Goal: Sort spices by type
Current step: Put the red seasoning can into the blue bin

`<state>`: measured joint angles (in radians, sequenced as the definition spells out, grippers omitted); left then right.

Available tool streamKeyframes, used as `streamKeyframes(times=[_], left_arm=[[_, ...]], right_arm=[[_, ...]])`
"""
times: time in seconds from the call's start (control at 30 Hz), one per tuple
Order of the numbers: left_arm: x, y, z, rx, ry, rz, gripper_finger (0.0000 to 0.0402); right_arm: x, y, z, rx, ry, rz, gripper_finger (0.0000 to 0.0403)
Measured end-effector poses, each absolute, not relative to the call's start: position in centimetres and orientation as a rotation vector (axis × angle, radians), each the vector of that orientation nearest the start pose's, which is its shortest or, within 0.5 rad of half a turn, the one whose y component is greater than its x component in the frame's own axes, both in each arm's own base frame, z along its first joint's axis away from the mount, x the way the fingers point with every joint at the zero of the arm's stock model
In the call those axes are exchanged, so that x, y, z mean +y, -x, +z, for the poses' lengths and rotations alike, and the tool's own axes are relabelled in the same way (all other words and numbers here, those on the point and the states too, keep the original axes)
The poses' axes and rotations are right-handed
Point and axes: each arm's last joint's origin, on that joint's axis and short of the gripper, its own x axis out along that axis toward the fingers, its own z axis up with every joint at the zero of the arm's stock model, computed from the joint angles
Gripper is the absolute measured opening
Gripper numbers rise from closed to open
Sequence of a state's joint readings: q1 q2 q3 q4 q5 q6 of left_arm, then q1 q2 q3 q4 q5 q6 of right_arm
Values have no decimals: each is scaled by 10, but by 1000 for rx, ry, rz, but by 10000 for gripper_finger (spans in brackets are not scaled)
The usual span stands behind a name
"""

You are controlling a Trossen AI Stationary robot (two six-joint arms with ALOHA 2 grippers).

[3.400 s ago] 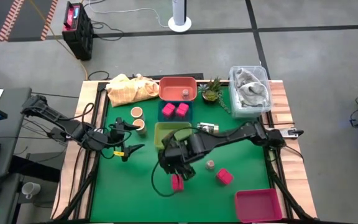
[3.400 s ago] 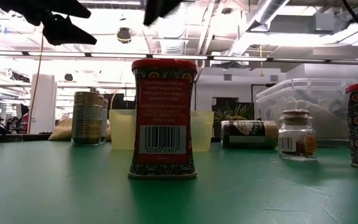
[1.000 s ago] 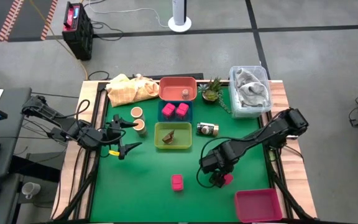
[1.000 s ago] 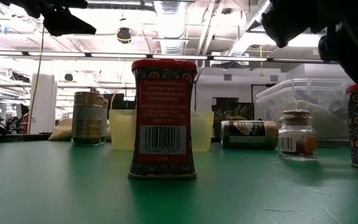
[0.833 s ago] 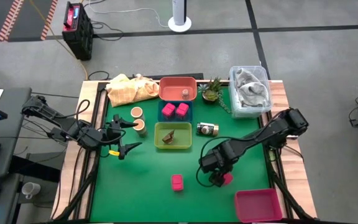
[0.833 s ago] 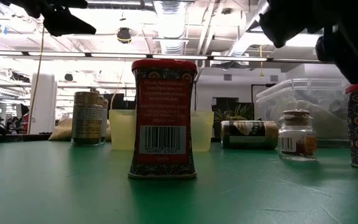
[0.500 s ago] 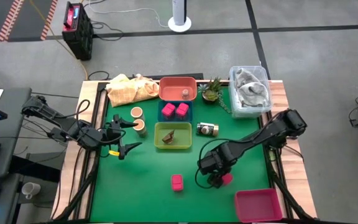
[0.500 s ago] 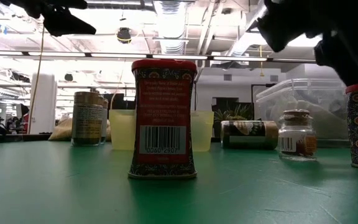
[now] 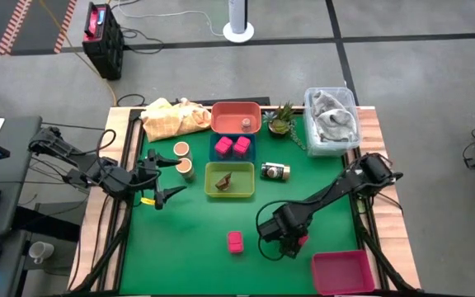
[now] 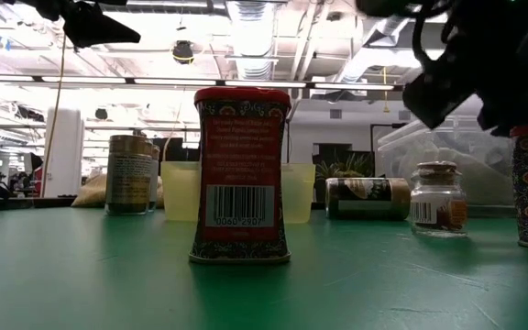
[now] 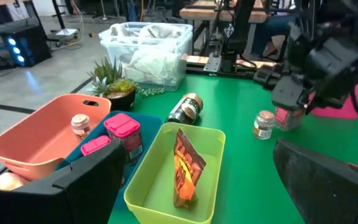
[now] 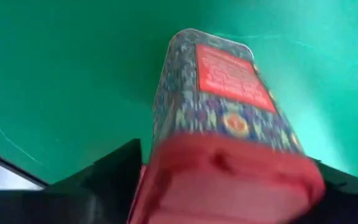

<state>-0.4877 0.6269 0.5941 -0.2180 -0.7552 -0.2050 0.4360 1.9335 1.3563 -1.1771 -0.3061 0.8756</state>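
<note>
My right gripper [image 9: 292, 241] points down over a pink-capped spice tin [image 12: 219, 93] that stands on the green mat at the near right. Its fingers stand on either side of the tin's cap [image 12: 229, 177]. A second such tin [image 9: 235, 241] stands alone mid-mat. Two more stand in the blue tray [image 9: 232, 147]. A dark jar [image 9: 275, 172] lies on its side and a corked glass jar [image 10: 438, 199] stands near it. Two tan-topped jars [image 9: 183, 158] stand at the left. My left gripper [image 9: 166, 176] hovers open at the mat's left side. My right gripper comes at the tin from above, pointing steeply down, one finger [image 12: 107, 171] at each side of the pink cap [image 12: 166, 168]. Whether the fingers touch the cap I cannot tell. The tin stands upright with its base on the mat.
A green tray [image 9: 213, 190] holds a brown packet. A salmon tray [image 9: 225, 111] with a small jar, a plant [image 9: 281, 120], a clear tub [image 9: 332, 120] and a yellow cloth [image 9: 171, 117] line the far edge. A pink tray [image 9: 342, 271] sits at the near right corner.
My right gripper has come down onto the pink-capped tin at the near right, shifting slightly toward the table's near edge. The tin has stayed where it was.
</note>
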Motion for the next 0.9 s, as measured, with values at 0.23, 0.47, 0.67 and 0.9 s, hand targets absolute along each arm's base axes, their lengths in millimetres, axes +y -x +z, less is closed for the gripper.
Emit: streamKeyframes(times=[0.23, 0.47, 0.67, 0.9], left_arm=[[-48, -132, 288, 176, 57, 286, 389], [-48, -132, 288, 175, 78, 287, 389], [-50, -137, 282, 191, 118, 295, 389], [-57, -150, 270, 253, 142, 313, 389]], right_arm=[[143, -298, 170, 1957, -465, -195, 223], [123, -295, 198, 2012, -385, -239, 223], [92, -308, 240, 1874, -146, -344, 222], [61, -337, 272, 1640, 460, -230, 227]])
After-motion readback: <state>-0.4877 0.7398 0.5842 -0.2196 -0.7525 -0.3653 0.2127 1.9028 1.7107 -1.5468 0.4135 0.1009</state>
